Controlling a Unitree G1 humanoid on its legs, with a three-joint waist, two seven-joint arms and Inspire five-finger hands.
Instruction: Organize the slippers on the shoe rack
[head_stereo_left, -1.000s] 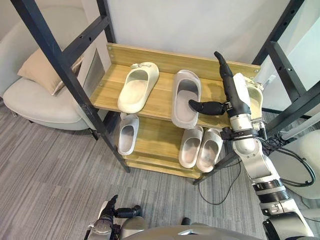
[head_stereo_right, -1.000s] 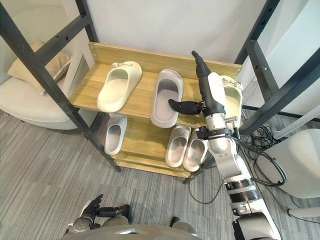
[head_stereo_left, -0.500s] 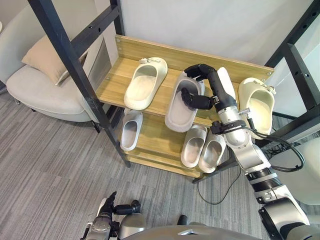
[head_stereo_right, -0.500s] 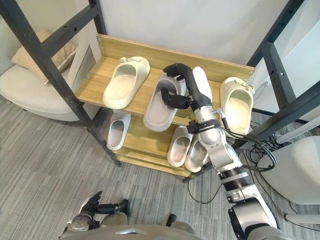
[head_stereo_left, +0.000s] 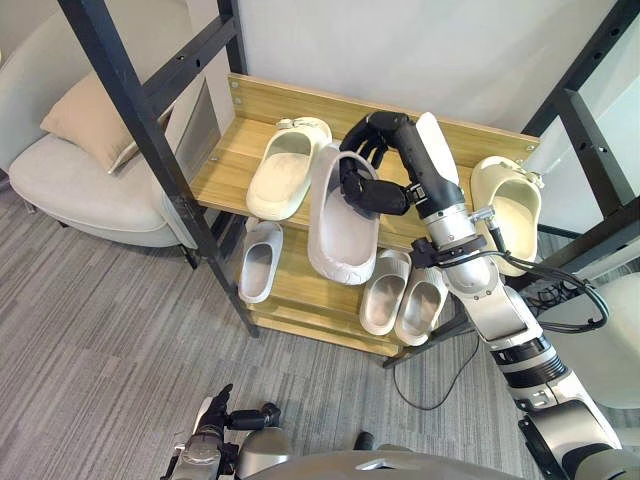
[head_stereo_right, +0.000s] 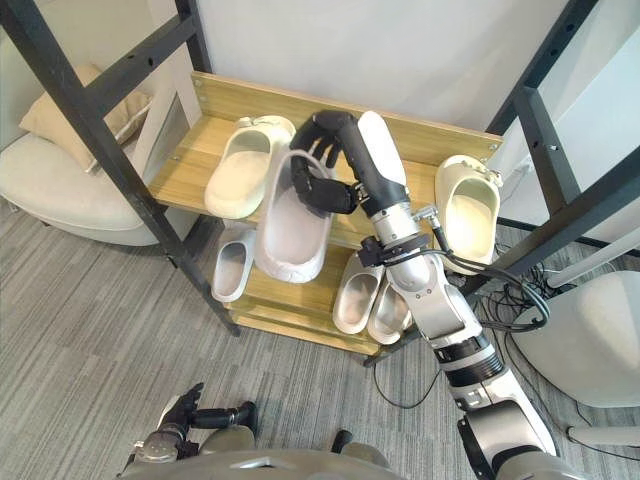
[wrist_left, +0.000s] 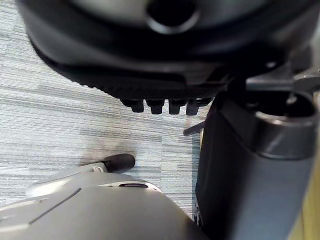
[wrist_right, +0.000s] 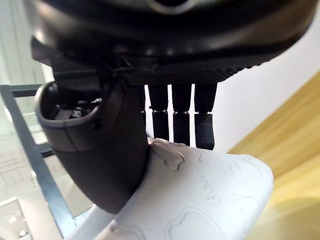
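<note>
The shoe rack (head_stereo_left: 230, 170) is built of pale, smooth wood, carried by a matt black metal frame (head_stereo_left: 135, 120). The grey slipper (head_stereo_left: 342, 235) and cream slipper (head_stereo_left: 283, 172) are moulded in matt, rubbery foam. The right hand (head_stereo_left: 374, 194) is finished in dark matt plastic. The floor (head_stereo_left: 100, 350) is covered in ribbed grey carpet.

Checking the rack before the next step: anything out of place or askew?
The grey slipper hangs tilted in front of the top shelf, held by the right hand. The left cream slipper and right cream slipper sit at opposite ends.
</note>
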